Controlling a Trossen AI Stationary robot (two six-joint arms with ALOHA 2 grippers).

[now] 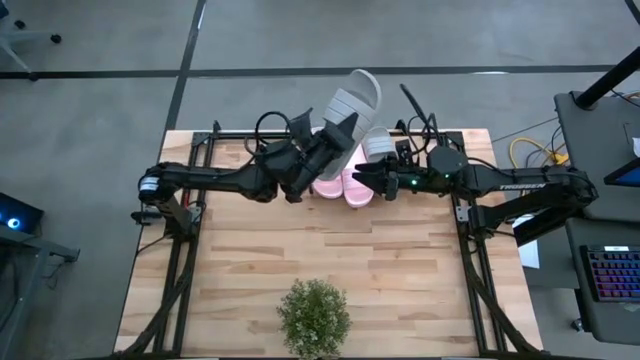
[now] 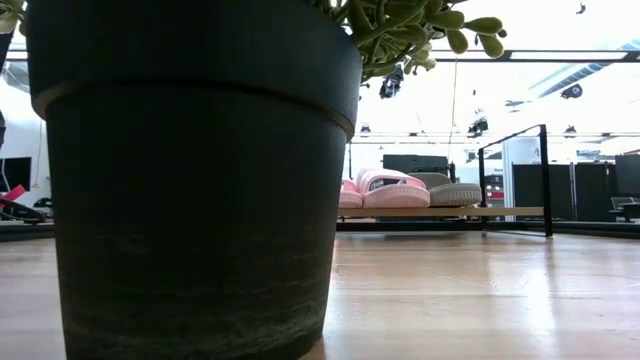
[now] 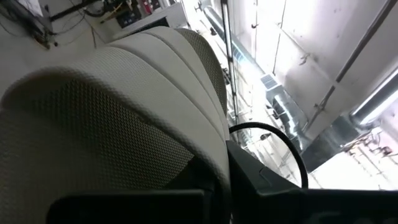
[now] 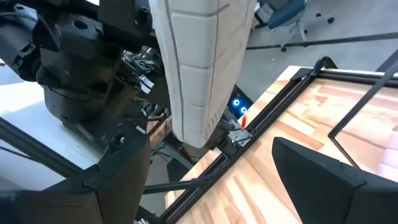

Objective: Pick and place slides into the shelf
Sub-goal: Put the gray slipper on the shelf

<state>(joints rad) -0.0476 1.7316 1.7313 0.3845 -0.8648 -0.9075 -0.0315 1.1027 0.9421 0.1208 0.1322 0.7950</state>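
The left pincer [image 1: 322,150] is shut on a grey slide [image 1: 350,108] and holds it up in the air, above the back edge of the worktop [image 1: 400,270]. The grey slide points up and away from the arm, with its ribbed strap showing from above. In the left wrist view the bumpy top of this slide fills most of the picture.

The right pincer [image 1: 368,178] is open wide, with nothing between its fingers. It sits just beside the left pincer, over the shelf [image 2: 440,212]. In the right wrist view its two dark fingers [image 4: 323,180] stand far apart, and the held grey slide hangs in front of them.

The shelf stands at the back of the worktop. On it lie two pink slides [image 2: 392,190] side by side. Another grey slide [image 2: 452,191] lies on the shelf just beside the pink ones, on the right arm's side. From above, the arms hide much of these three.

A green plant [image 1: 314,318] in a dark pot [image 2: 190,170] stands at the front edge of the worktop, well apart from the shelf.
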